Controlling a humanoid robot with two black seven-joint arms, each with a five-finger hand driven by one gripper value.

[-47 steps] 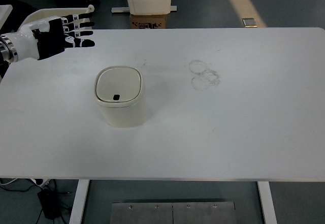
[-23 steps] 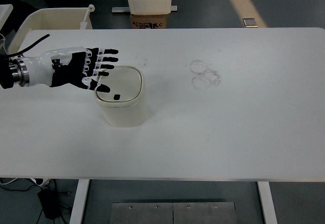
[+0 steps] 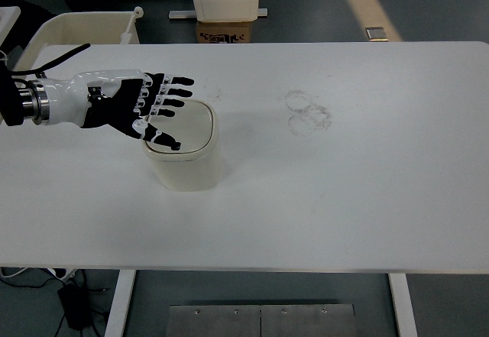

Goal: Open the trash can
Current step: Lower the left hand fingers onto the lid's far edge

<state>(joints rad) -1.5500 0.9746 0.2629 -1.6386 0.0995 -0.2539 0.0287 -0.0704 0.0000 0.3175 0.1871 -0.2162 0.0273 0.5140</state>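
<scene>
Hovering tilted over the can (image 3: 183,161) on the desk (image 3: 367,192), the left hand (image 3: 134,104) is held open, thumb set at the lid's button, likely for pressing.

A white worktop (image 3: 367,199) with faint ring marks (image 3: 307,112) stands on a grey floor (image 3: 428,4); behind it sit a cardboard box (image 3: 223,31) and a cream bin (image 3: 84,27).

Trash can (image 3: 183,153) on table (image 3: 344,199), left-centre

One trash can (image 3: 183,153), one table (image 3: 344,199), one left hand (image 3: 130,108), one cardboard box (image 3: 223,31)
</scene>
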